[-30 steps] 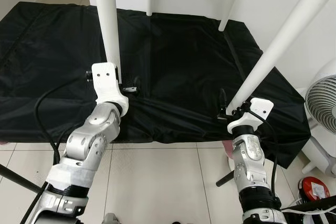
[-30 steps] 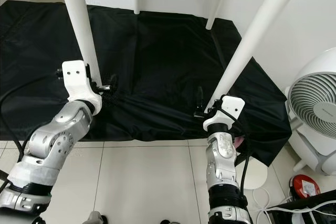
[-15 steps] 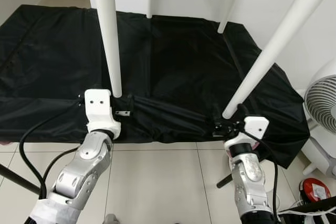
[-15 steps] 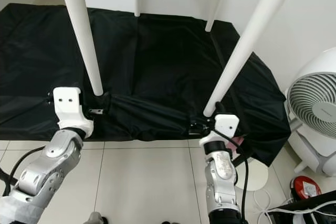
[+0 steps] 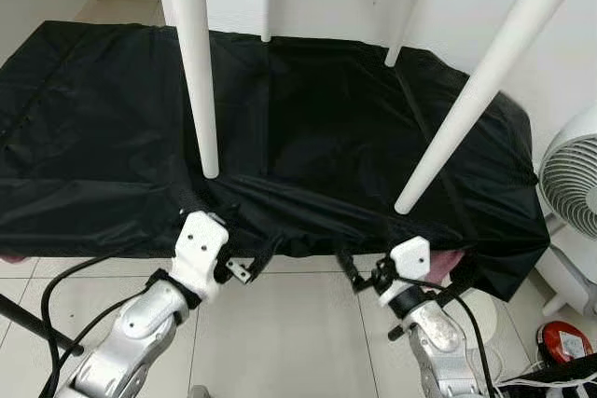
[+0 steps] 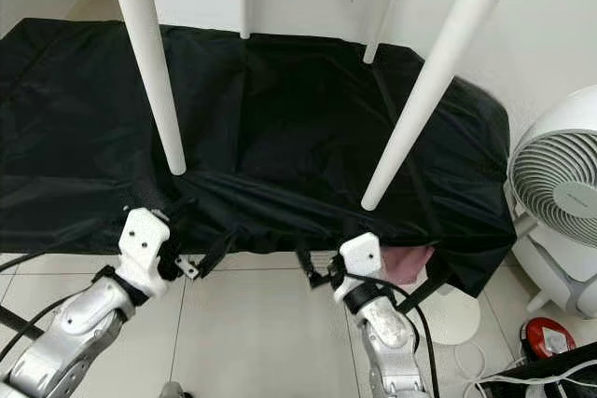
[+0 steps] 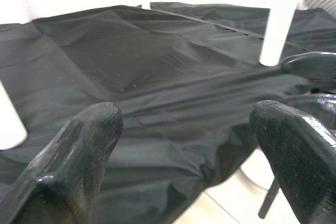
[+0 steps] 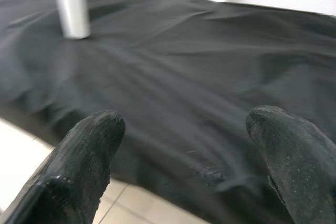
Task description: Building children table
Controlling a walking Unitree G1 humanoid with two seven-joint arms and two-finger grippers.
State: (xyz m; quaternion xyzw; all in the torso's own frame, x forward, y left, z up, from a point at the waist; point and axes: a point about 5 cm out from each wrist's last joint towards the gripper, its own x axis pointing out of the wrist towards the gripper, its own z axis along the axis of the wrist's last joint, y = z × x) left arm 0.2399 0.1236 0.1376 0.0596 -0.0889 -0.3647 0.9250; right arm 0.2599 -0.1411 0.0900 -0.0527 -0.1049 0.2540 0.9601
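The white children's table (image 5: pixel 200 62) stands on a black sheet (image 5: pixel 308 118), four legs showing. Near its front edge, the left claw (image 7: pixel 184 145) and right claw (image 8: pixel 184 145) hang spread, empty. A fan (image 5: pixel 571 184) sits far right.

Open lane between the two near table legs

Both tools, left tool (image 5: pixel 244 266) and right tool (image 5: pixel 359 272), hang spread by the cloth's front edge at 6 o'clock. Ahead, the black cloth (image 5: pixel 308 118) lies flat between the left leg (image 5: pixel 198 72) at 11 o'clock and slanted right leg (image 5: pixel 471 90) at 1 o'clock. A fan (image 5: pixel 571 184) crowds 3 o'clock.
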